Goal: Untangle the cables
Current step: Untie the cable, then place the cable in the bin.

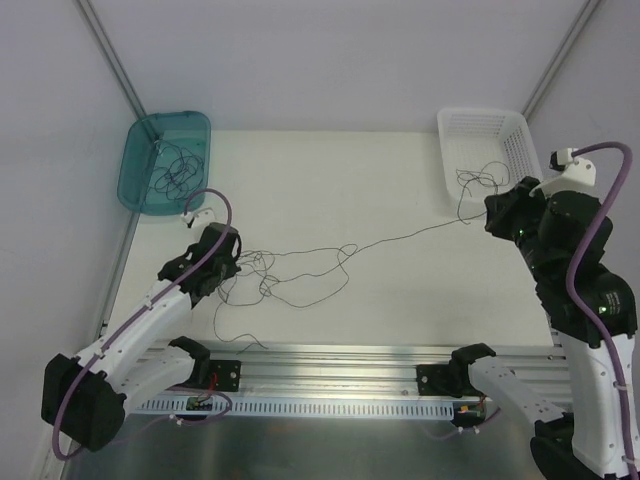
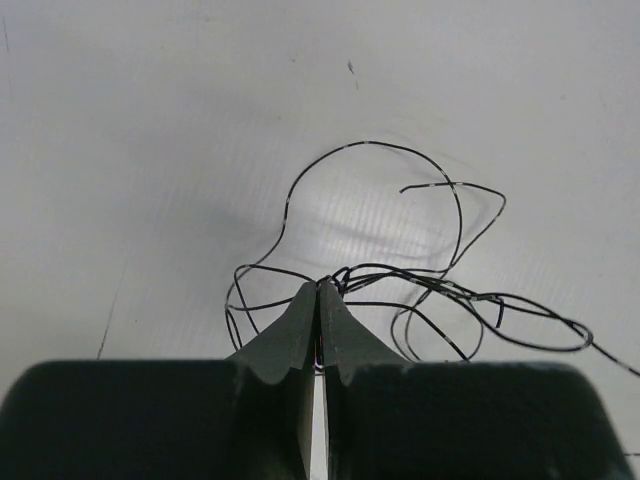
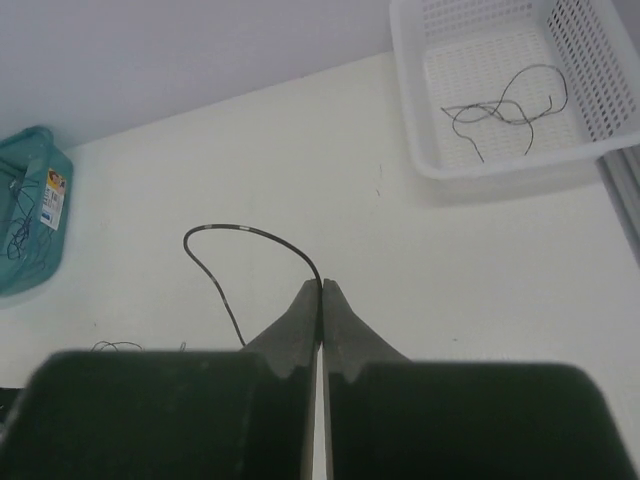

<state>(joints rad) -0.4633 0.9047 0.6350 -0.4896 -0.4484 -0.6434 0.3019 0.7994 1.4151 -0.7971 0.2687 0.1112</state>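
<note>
On your table, between the teal bin and the white basket, your left gripper is pinched tight on the cables tangled just beside it, while your right gripper is clamped on one strand stretched from that tangle toward the basket.

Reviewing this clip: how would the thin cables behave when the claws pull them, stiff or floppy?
The cables are probably springy, not limp: one at the right claw holds an open arch. Hair-thin, so likely very light. Pulling may snag, since loops overlap by the left claw.
</note>
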